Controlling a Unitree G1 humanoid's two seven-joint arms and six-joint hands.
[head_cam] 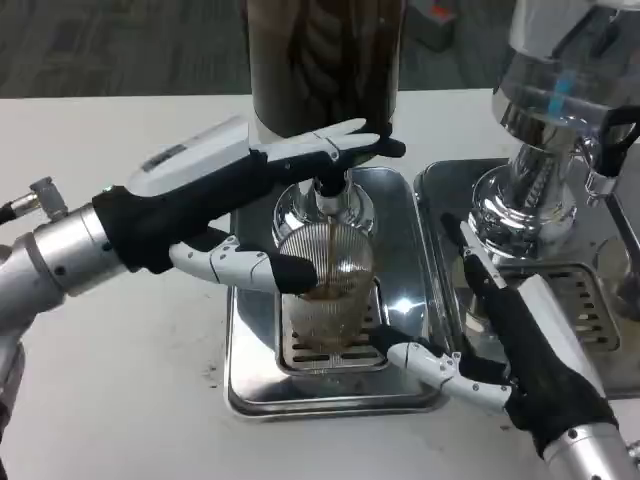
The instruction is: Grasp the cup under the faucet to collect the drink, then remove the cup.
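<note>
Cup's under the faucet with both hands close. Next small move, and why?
Probably keep the left hand steady at the faucet a moment longer. A brown stream runs into the ribbed cup, and drink fills about half of it. The right hand has fingers by the cup's base on the tray; its grip is unclear, so firm that up before lifting.

My left hand is showing a white back over black and white fingers. Below it, the clear ribbed cup is showing brown drink. The tray beneath the cup is gleaming silver.
</note>
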